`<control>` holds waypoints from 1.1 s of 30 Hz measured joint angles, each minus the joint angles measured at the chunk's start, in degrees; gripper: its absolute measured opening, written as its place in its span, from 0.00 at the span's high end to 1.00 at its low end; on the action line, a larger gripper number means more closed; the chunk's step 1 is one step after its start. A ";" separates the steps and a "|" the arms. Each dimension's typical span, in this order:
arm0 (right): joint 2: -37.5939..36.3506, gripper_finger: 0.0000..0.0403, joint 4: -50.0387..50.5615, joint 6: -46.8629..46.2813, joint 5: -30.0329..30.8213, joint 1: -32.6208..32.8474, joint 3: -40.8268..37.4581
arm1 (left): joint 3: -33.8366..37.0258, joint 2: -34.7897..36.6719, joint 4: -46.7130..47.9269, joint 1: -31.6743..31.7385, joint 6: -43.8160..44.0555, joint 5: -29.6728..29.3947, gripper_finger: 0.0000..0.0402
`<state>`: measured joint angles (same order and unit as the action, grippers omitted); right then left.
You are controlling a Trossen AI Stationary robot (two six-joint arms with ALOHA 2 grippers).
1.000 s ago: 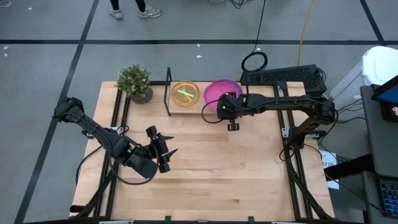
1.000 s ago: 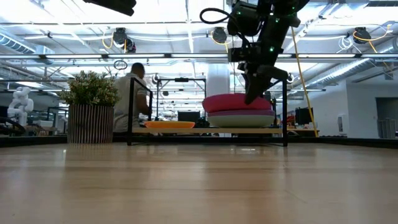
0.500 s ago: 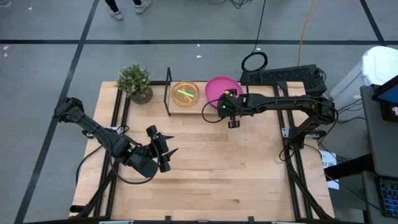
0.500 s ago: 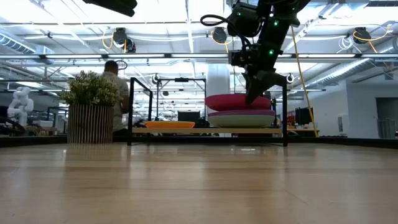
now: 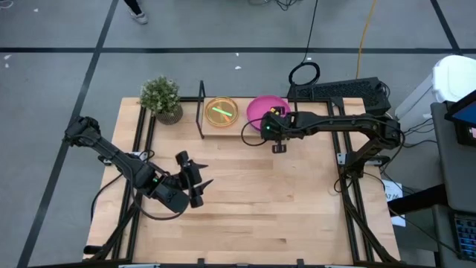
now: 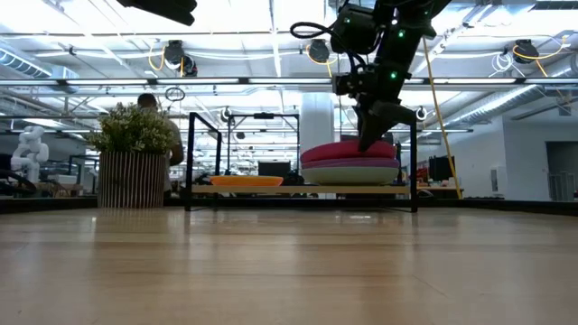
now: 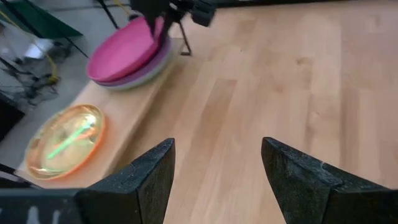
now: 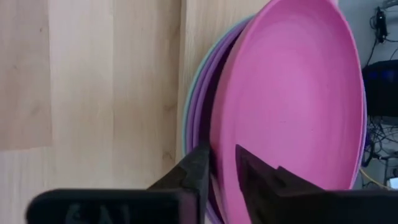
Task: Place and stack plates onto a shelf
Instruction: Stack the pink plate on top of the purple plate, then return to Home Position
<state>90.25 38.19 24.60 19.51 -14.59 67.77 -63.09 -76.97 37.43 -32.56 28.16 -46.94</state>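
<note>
A large magenta plate (image 5: 262, 108) (image 8: 292, 106) lies on top of a purple plate (image 8: 198, 118) and a teal one (image 8: 186, 106) on the right half of the shelf (image 5: 223, 126) (image 6: 298, 190). On the shelf's left half sits an orange plate with a thin lime-green stick in it (image 5: 221, 111) (image 7: 65, 140). My right gripper (image 5: 269, 123) (image 6: 368, 140) (image 8: 222, 168) is at the magenta plate's near edge, starting to open. My left gripper (image 5: 199, 182) (image 7: 214, 168) waits open over the table's left middle. My right gripper is letting go of the magenta plate's rim at its near edge (image 8: 225, 149). One finger (image 8: 196, 171) is under the rim, beside the purple plate, and the other finger (image 8: 249, 171) is on the plate's upper face. The fingers come from above, slanting down from the right. The plate lies almost flat on the stack.
A potted plant (image 5: 161, 97) (image 6: 134, 153) stands left of the shelf's black wire end (image 5: 201, 108). A keyboard (image 5: 338, 89) lies at the table's far right corner. A person (image 6: 149, 104) shows in the room behind. Bare wood spreads over the near half of the table.
My right gripper has started to open. The magenta plate has settled only slightly on the stack. In the room behind, the person has walked to the left.
</note>
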 joint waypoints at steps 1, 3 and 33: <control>-0.31 0.84 -0.18 -0.67 -0.02 0.05 0.00 | 0.00 0.00 0.00 0.17 0.07 0.99 0.39; -1.12 0.81 -0.26 -2.12 -0.09 0.46 0.00 | 0.00 0.00 0.02 0.46 0.09 1.90 0.39; -47.66 0.98 -44.22 -11.66 -13.82 11.13 -42.50 | 0.02 0.00 -11.14 8.07 -18.74 16.57 0.99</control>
<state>42.59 -6.02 12.93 5.68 -3.46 25.26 -63.07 -76.97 26.29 -24.48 9.42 -30.37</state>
